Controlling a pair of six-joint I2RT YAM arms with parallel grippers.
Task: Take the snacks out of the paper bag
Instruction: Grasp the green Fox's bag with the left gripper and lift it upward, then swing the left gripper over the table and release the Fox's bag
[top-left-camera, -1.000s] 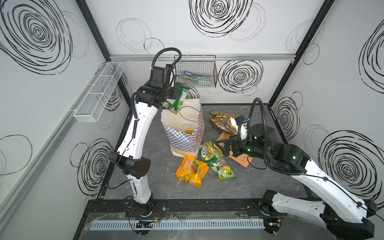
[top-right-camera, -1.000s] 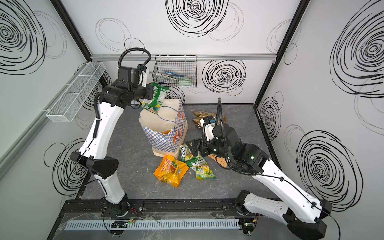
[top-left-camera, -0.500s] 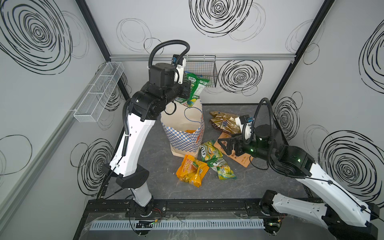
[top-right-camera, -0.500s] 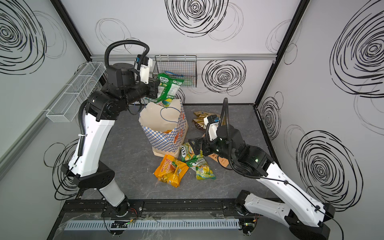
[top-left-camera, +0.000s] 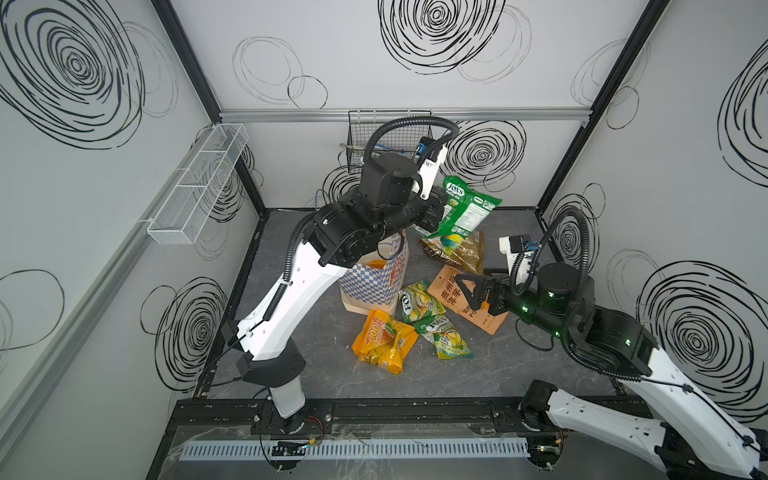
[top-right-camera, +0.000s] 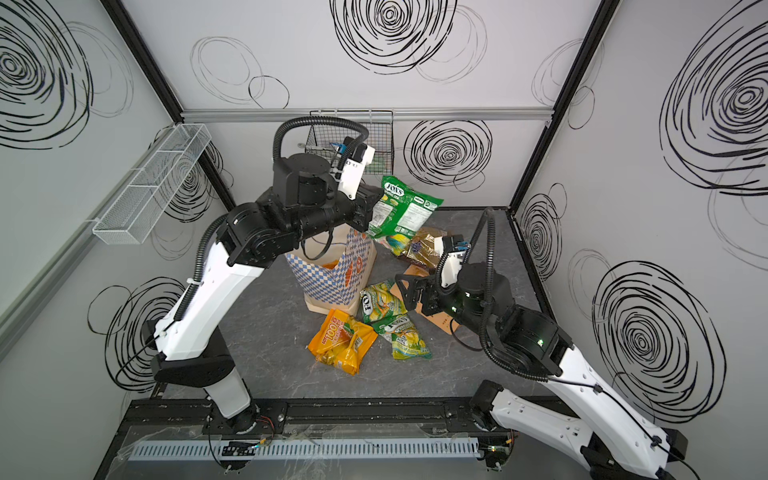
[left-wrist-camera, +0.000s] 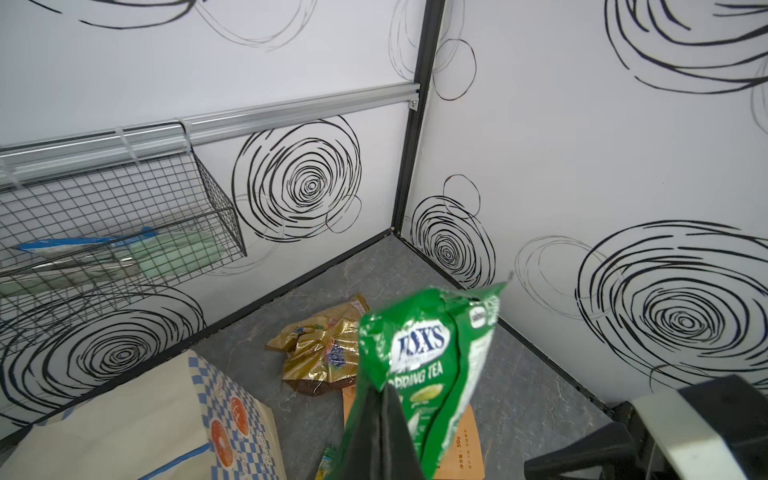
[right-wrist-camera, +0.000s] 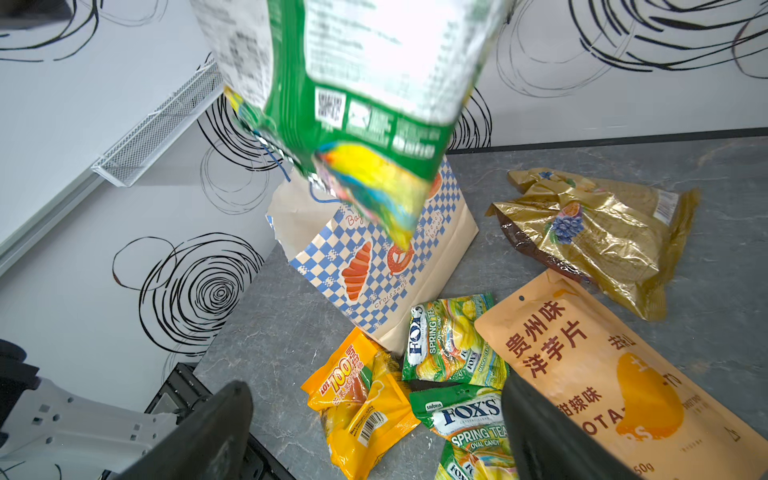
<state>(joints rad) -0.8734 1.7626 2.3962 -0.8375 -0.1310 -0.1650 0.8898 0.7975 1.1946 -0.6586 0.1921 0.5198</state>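
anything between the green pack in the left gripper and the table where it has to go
Yes. The green pack, shut in the left gripper, hangs clear of the paper bag, but in both top views the gold foil pack seems to lie on the table right beneath it. Bare table shows toward the back right corner.

1. The bare tabletop (top-left-camera: 328, 361) lay left of the paper bag (top-left-camera: 370, 286): open passage.
2. The left arm (top-left-camera: 299, 282) crossed above the bag's mouth, partly barring entry from above.
3. A green packet (top-left-camera: 461, 208) hung in the air over the gold foil pack (top-left-camera: 461, 253).
4. Right of the bag, loose packets (top-left-camera: 384, 340) crowded the floor.
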